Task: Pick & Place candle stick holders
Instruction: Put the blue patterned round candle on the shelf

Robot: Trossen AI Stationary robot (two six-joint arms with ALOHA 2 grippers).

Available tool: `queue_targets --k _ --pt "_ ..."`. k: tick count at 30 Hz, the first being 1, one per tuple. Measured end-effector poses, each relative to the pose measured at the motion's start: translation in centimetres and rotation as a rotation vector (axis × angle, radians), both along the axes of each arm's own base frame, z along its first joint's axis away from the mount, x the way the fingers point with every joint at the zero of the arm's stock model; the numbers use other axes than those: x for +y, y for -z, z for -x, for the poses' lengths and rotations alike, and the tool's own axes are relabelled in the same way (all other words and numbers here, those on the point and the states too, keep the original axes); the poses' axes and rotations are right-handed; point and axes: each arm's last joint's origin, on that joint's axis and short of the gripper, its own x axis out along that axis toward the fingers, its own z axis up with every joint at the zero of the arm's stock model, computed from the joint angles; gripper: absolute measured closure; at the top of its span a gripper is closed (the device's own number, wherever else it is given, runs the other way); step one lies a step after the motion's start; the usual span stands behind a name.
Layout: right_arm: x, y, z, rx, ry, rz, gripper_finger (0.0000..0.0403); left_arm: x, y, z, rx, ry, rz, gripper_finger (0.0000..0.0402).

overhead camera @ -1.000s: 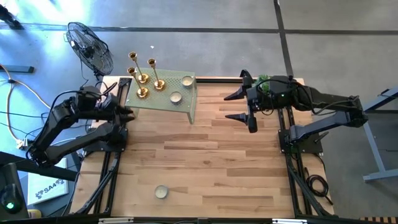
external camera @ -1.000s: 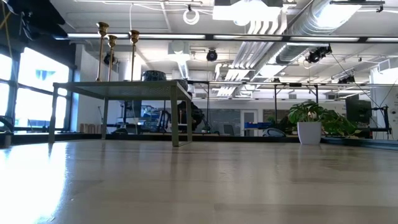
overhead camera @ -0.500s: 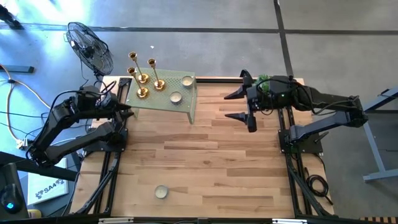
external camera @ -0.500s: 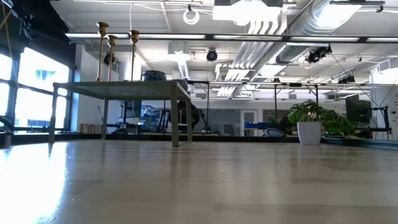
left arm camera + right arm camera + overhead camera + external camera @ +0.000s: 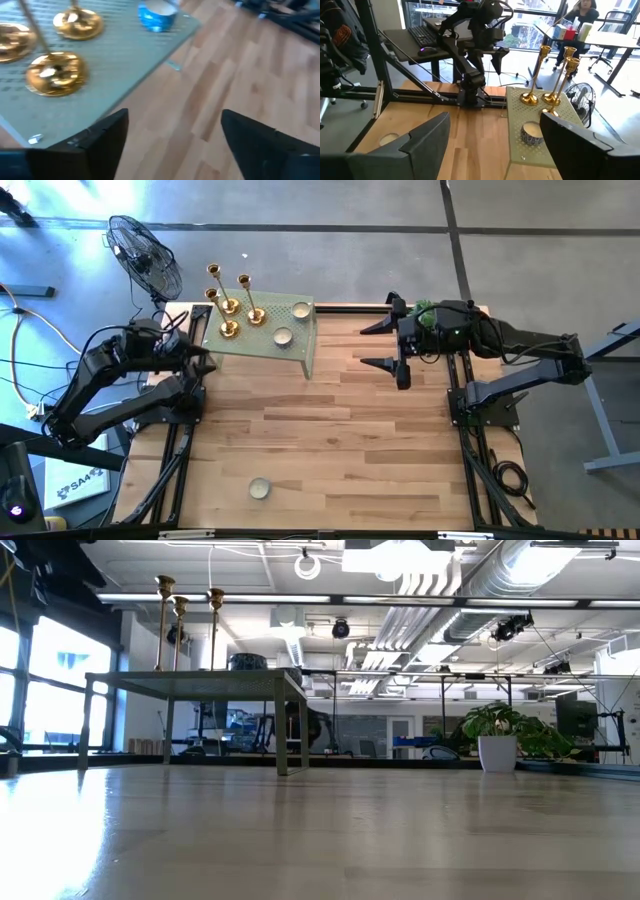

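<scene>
Clearly placed: three shiny gold-brass candle stick holders (image 5: 232, 305) stand grouped on the grey-green raised platform (image 5: 300, 345) at eleven o'clock; left gripper (image 5: 172, 145) gapes wide beside it, right gripper (image 5: 385, 345) wide too, both empty.

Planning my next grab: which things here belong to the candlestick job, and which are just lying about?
Job: three candle stick holders standing on the small raised table; left gripper beside it, open; right gripper open.

Lying about: two tealight candles on the raised table, another tealight on the wooden table, fan.

Left arm folded at the table's far-left corner, left gripper (image 5: 205, 360) empty, fingers (image 5: 95, 140) spread apart. Right arm reaches in from the right at the far side, right gripper (image 5: 385, 345) jaws wide, holding nothing.
</scene>
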Motion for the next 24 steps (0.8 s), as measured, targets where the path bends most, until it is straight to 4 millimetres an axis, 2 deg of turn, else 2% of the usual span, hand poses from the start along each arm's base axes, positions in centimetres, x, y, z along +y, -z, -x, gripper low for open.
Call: queue_targets --k 5,10,19,24 --pt "0.0 0.0 0.0 0.0 -0.001 0.006 0.01 -0.1 0.0 -0.1 -0.016 0.028 0.015 0.0048" --pt "0.0 0.0 0.0 0.0 -0.001 0.006 0.01 -0.2 0.0 -0.1 -0.027 0.056 0.032 0.0035" --pt "0.0 0.0 0.0 0.001 -0.002 0.009 0.01 -1.4 -0.5 -0.4 -0.183 0.545 0.049 0.0034" --pt "0.0 0.1 0.0 0.005 -0.007 0.002 0.01 -1.6 -1.0 -0.6 -0.264 0.62 0.107 0.0034"
